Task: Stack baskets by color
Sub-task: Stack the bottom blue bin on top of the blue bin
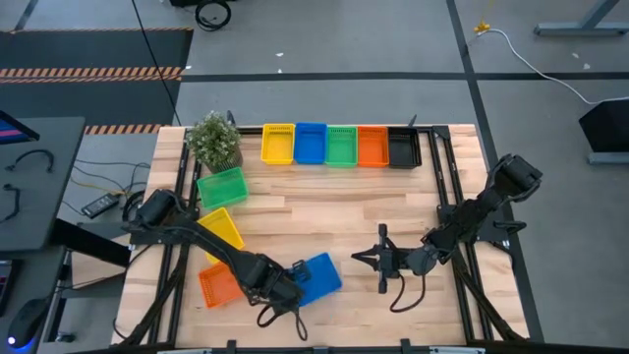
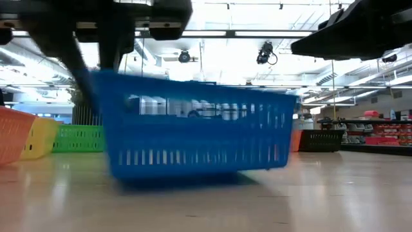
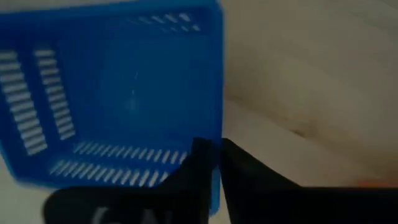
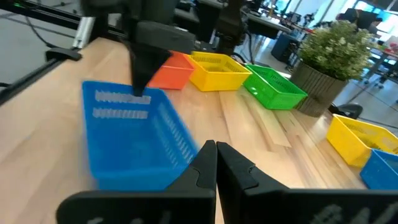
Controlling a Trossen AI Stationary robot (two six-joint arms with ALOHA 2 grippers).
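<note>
From above, the left gripper (image 1: 285, 290) is down on one end of a loose blue basket (image 1: 319, 276), and its fingers pinch that end wall. This blue basket sits near the front edge of the wooden table (image 1: 324, 211). Just beside it is an orange basket (image 1: 218, 285), then a yellow basket (image 1: 222, 231) and a green basket (image 1: 222, 187), each one farther back. The green one is close to the potted plant (image 1: 214, 140). Along the back of the table is a neat row: yellow (image 1: 278, 144), blue (image 1: 310, 143), green (image 1: 341, 145), orange (image 1: 372, 145) and black (image 1: 404, 147). The right gripper (image 1: 373, 259) waits on the other side of the loose blue basket, well apart from it, with its fingers shut and holding nothing.

From table height, the blue basket (image 2: 196, 132) fills the middle and sits a bit tilted. A dark arm comes down to its wall at one end. Past that end stand the orange basket (image 2: 13, 132), the yellow basket (image 2: 40, 136) and the green basket (image 2: 78, 138). Past the other end is the black basket (image 2: 322, 139).

From the left wrist, two dark fingers (image 3: 193, 163) squeeze the blue wall, one inside the blue basket (image 3: 118, 93) and one outside.

From the right wrist, its own fingers (image 4: 208, 163) are closed together and empty. Beyond them is the blue basket (image 4: 134, 134) with the left gripper (image 4: 142, 78) on its far end. Behind that are the orange (image 4: 174, 71), yellow (image 4: 219, 68) and green (image 4: 273, 87) baskets and the plant (image 4: 336, 53).
</note>
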